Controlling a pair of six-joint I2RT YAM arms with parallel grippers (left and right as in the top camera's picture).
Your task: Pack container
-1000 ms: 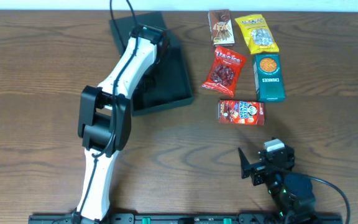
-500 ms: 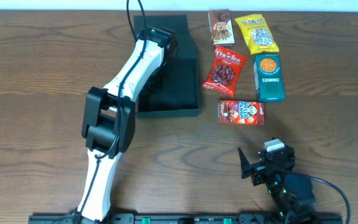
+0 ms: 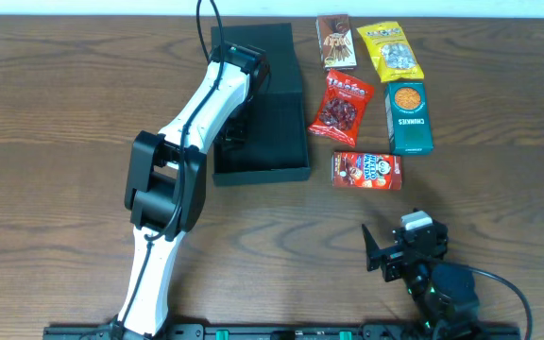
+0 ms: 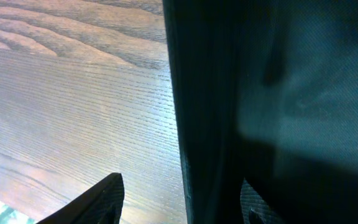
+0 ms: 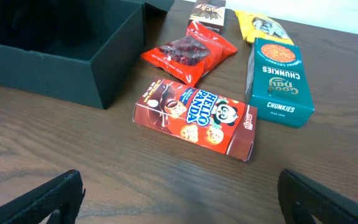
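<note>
- A dark teal-black, shallow, rigid box with a hinged flap lid, the container (image 3: pixel 277 142), sits open at the far middle of the brown wood-grain table (image 3: pixel 64 142), its flap folded back at the far end.
- The white-and-black left arm (image 3: pixel 192 123) reaches across the table to the container's left side, and its wrist covers part of that wall in the overhead view.
- The left gripper (image 4: pixel 180 198) has its jaws apart and astride the container's left wall, one finger outside over the table and the other inside the box. A strip of table shows between the outer finger and the wall.
- The right gripper (image 5: pixel 179 186) rests near the front edge of the table, well apart from the container, with its jaws spread wide and nothing between them.
- Five snacks lie to the right of the container:
  - A brown snack packet (image 3: pixel 334 41) and a yellow snack bag (image 3: pixel 391 50) lie at the far edge.
  - A red plastic pouch (image 3: pixel 344 104) lies just beside the container's right wall.
  - A small teal carton with an orange circle (image 3: pixel 409 117) lies to the right of the pouch.
  - A red Hello Panda carton (image 3: pixel 366 171) lies nearest the right gripper, close to the container's near right corner.
</note>
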